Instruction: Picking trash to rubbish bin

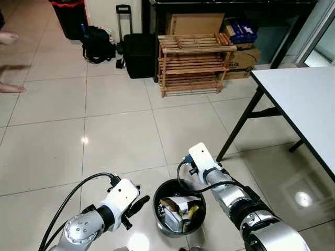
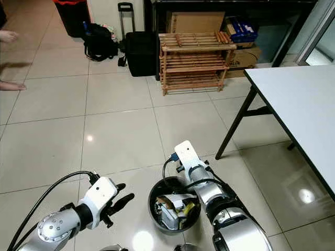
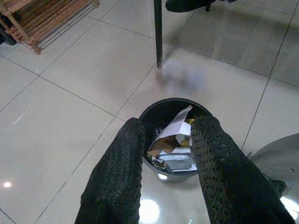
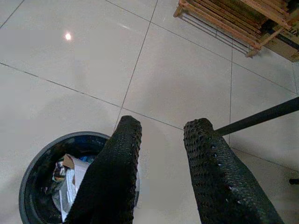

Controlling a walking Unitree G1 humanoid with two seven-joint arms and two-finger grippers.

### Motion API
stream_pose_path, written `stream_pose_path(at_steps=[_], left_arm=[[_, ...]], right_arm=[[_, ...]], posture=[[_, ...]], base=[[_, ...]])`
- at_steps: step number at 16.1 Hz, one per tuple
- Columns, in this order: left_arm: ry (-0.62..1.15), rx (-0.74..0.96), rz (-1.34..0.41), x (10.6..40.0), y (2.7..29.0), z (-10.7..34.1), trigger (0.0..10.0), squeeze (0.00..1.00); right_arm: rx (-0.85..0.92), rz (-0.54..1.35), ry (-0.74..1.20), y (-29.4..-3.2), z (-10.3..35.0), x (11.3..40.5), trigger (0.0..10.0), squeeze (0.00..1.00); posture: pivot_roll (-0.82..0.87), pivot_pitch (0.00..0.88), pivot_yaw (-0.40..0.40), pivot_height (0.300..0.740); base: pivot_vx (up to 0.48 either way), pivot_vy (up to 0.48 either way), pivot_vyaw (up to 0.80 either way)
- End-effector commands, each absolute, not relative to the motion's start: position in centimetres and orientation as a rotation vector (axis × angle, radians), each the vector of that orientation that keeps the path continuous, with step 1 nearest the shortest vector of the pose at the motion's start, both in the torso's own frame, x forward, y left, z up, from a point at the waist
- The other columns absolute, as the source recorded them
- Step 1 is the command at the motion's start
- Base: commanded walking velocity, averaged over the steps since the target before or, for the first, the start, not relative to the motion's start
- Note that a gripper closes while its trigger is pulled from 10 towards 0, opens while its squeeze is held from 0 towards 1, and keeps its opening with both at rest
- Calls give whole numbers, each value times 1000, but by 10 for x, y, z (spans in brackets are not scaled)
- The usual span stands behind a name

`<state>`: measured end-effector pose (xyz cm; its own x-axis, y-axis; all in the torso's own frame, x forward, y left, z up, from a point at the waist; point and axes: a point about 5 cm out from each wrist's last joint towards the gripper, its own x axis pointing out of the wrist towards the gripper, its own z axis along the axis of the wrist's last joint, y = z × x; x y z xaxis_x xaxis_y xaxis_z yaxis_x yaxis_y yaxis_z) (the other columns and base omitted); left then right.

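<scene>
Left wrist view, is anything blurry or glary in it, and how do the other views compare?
Left wrist view: a smeared patch on the tiles by the table leg, and a lamp glare on the floor below the rubbish bin. Left eye view: sharp, with bright reflections on the glossy floor. Right wrist view: crisp, one small glare spot on the tiles.

Silver arms, black cables, knobbly black fingers (image 3: 117, 177).

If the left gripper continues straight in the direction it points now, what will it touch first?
Most likely the rubbish bin. The left gripper, fingers open, frames the bin's near rim and the paper trash inside. Depth is unclear, so rim or trash first cannot be told.
</scene>
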<state>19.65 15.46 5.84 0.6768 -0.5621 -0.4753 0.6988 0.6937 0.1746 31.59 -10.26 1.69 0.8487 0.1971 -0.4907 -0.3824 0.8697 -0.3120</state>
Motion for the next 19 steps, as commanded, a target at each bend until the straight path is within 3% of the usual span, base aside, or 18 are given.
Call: stream_pose_path(at_steps=[1,5,6,7,11,14,19], left_arm=[[410,351,-739,194,153,59,10000,0],[394,354,-689,197,154,59,10000,0],[394,323,-566,204,160,58,10000,0],[386,237,-437,210,166,57,10000,0],[421,189,-413,213,157,37,10000,0],[501,184,-413,214,154,11,10000,0],[804,134,-321,180,165,-63,10000,0]], right_arm=[[-417,304,452,-104,21,320,10000,1000],[-395,294,453,-108,20,319,10000,1000],[-323,281,443,-111,19,317,10000,365],[-223,239,451,-120,14,309,10000,0],[-130,167,511,-140,-15,267,10000,0],[-89,58,570,-156,-33,233,10000,0],[-58,-83,812,-174,-72,195,10000,0]], posture=[[82,108,-67,740],[85,96,-71,740],[85,86,-75,740],[76,74,-72,740],[35,19,-32,740],[5,0,-2,740],[9,0,-14,740]], base=[[0,0,0],[0,0,0],[0,0,0],[0,0,0],[0,0,0],[0,0,-748],[0,0,-788]])
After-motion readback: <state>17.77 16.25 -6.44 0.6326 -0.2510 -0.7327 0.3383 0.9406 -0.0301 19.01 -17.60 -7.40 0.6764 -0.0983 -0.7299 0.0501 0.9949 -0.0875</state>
